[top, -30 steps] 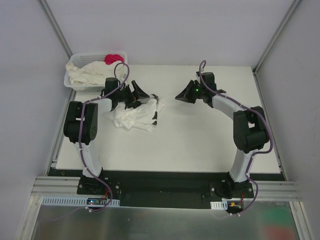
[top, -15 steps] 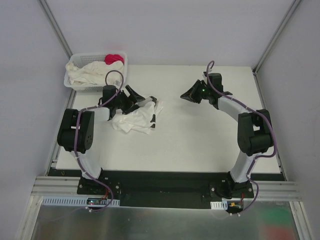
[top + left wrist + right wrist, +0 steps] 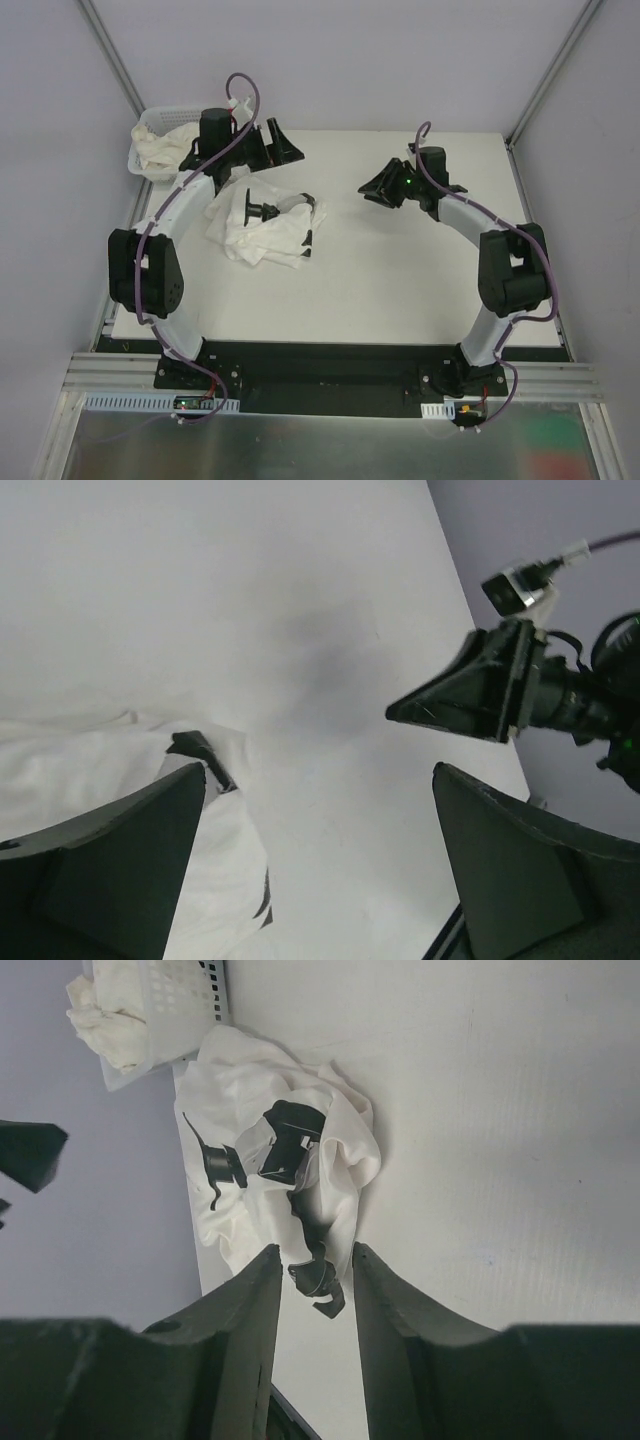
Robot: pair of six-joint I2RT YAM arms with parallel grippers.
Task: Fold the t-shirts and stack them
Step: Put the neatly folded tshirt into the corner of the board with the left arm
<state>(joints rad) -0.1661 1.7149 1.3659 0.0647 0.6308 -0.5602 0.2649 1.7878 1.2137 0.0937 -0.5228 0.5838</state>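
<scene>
One crumpled white t-shirt (image 3: 262, 232) with a black print lies on the table left of centre. It also shows in the right wrist view (image 3: 300, 1110) and at the lower left of the left wrist view (image 3: 90, 755). More white shirts (image 3: 160, 147) fill the basket (image 3: 140, 125) at the back left. My left gripper (image 3: 276, 146) is raised above the table behind the shirt, wide open and empty (image 3: 320, 772). My right gripper (image 3: 374, 188) hovers right of the shirt and points at it, its jaws a little apart and empty (image 3: 315, 1250).
The white lattice basket also shows in the right wrist view (image 3: 170, 1000). The white table (image 3: 400, 280) runs on to the right and the front. Grey walls and metal posts close in the back and sides. The pink-red cloth is hidden behind my left arm.
My left gripper has risen up and back toward the basket. The shirt has settled on the table. My right gripper has barely moved.
</scene>
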